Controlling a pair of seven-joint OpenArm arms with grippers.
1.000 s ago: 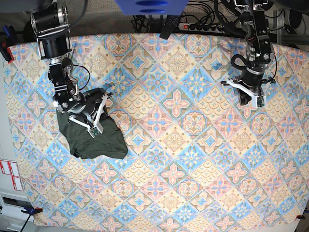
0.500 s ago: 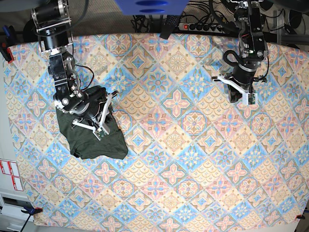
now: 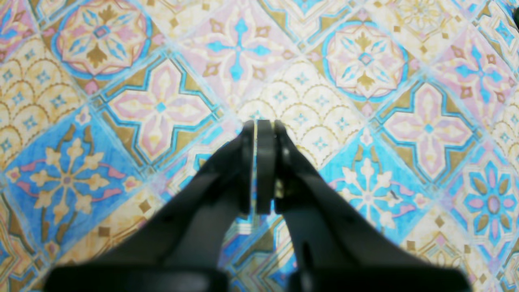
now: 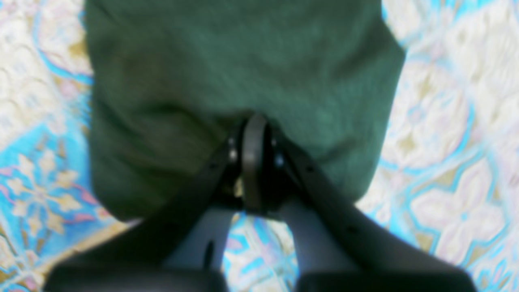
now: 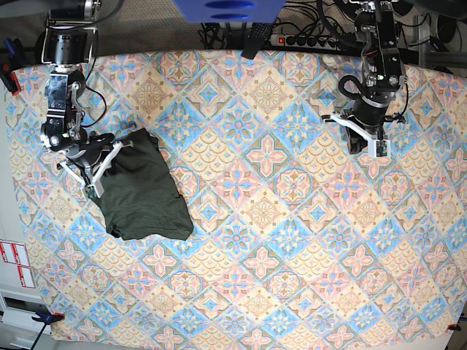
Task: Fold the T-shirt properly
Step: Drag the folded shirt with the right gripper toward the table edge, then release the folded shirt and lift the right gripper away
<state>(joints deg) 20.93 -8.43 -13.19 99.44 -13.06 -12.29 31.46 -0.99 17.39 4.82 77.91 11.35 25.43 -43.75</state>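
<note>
Right pincer drawing folded T-shirt's held edge toward frame's left; both pincers closed, only left empty; left pincer hovering upper right over surface.

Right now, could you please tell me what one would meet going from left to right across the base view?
Right gripper → T-shirt → bare patterned tablecloth → left gripper.

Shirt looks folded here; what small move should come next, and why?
Probably lay the held edge down and open the right gripper. The T-shirt lies as a compact folded bundle, the right jaws still pinch its edge, the left jaws are shut on nothing, and the left gripper hangs over bare cloth.
</note>
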